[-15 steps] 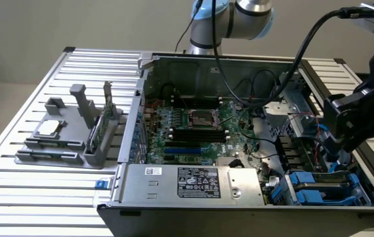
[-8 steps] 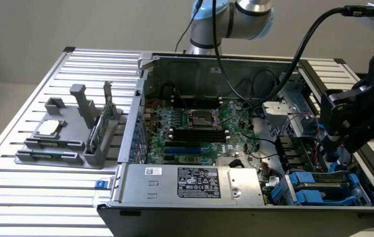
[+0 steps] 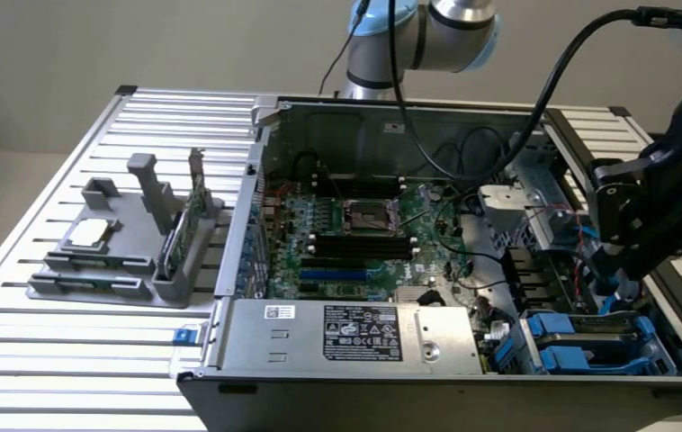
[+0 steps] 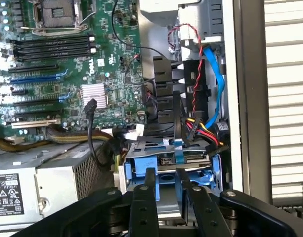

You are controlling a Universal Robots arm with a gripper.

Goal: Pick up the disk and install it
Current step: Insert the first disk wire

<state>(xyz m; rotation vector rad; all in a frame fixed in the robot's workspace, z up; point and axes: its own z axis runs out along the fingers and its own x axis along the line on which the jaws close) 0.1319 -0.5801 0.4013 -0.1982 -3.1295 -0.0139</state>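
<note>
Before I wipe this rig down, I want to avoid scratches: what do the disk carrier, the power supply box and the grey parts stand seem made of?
The disk carrier looks like blue moulded plastic with a slight sheen. The power supply box is dull silver sheet metal, folded edges, perforated side. The grey parts stand is matt, uniform grey, probably plastic.

This looks like a robot lab or workshop, though little of the room can be seen. A robot arm (image 3: 437,36) stands at a metal table (image 3: 65,360) made of long slats. On it lies an open computer case (image 3: 413,105) with its green board (image 3: 419,211) showing, beside a grey rack (image 3: 143,175) of spare parts.
</note>
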